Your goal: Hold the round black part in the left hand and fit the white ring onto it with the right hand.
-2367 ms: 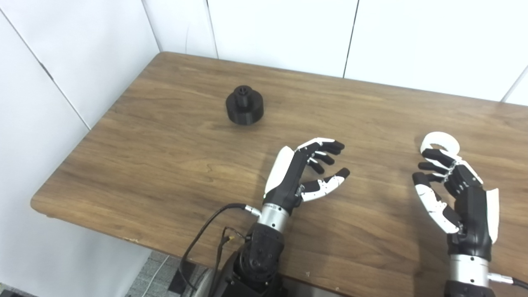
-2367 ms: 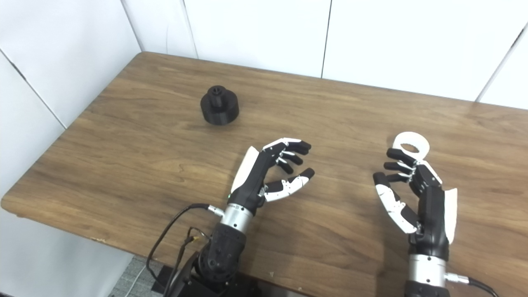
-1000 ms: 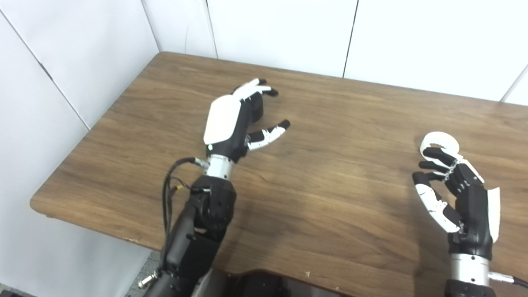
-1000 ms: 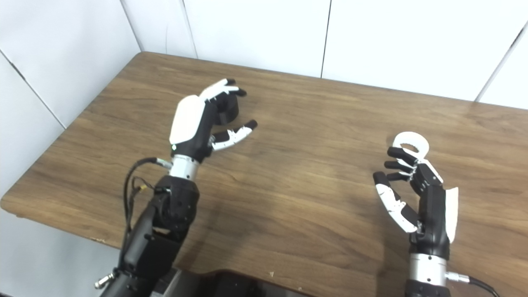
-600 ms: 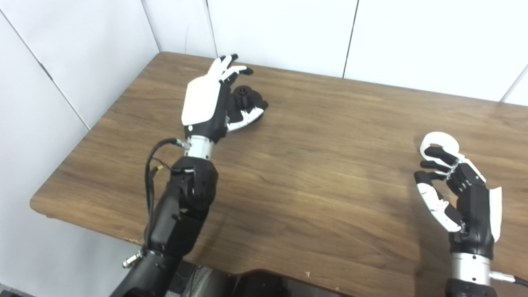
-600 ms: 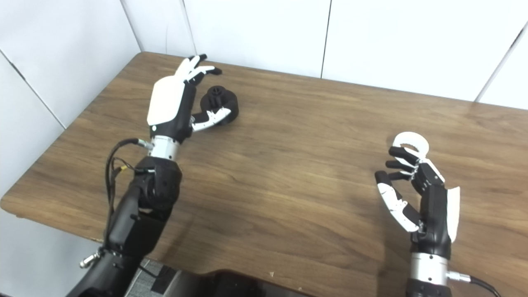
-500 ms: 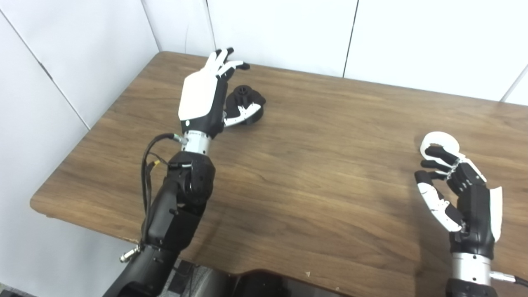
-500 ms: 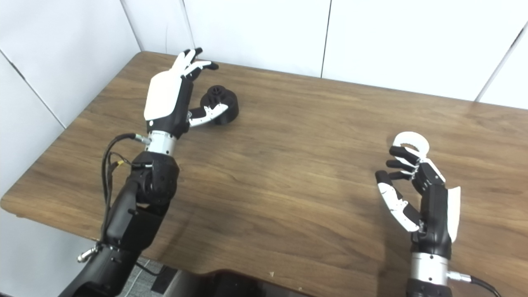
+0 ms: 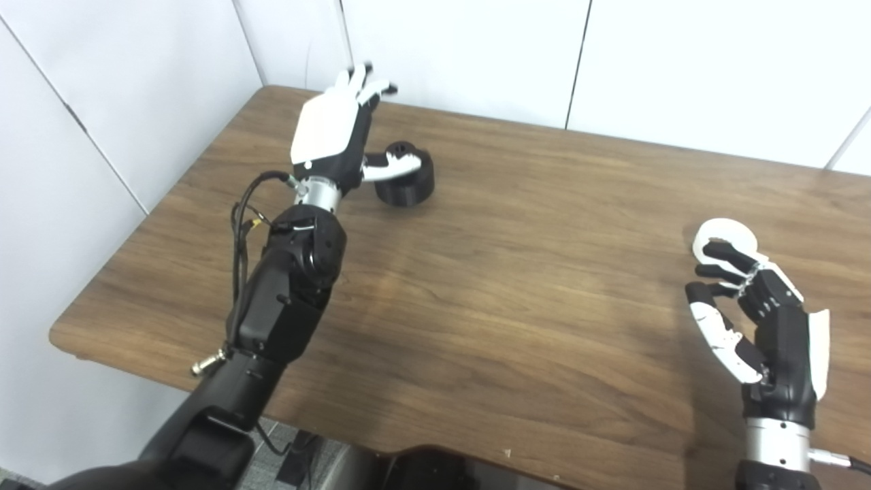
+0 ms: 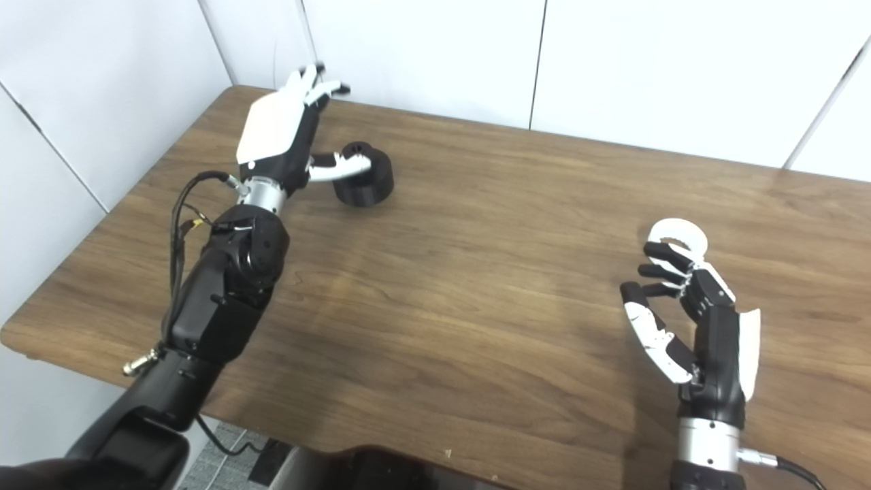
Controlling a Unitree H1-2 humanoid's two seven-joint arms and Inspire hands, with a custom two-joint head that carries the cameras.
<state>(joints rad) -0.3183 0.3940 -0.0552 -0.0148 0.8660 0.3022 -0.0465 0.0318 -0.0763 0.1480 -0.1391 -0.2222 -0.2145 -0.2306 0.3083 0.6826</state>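
On the wooden table (image 9: 544,327) we note the round black part (image 9: 407,185) far-left, just right of our spread-fingered, empty left hand (image 9: 333,136); white ring (image 9: 725,234) lies just beyond the loosely curled, empty right hand (image 9: 755,320).

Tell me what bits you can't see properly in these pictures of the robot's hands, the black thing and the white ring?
- Round black part: in both views the left hand and its thumb cover its near left side and part of the top, so contact cannot be told.
- White ring: the right hand fingers cover its near edge.
- Left hand fingertips: blurred in both views.
- Both arms: cut off by the bottom edge.
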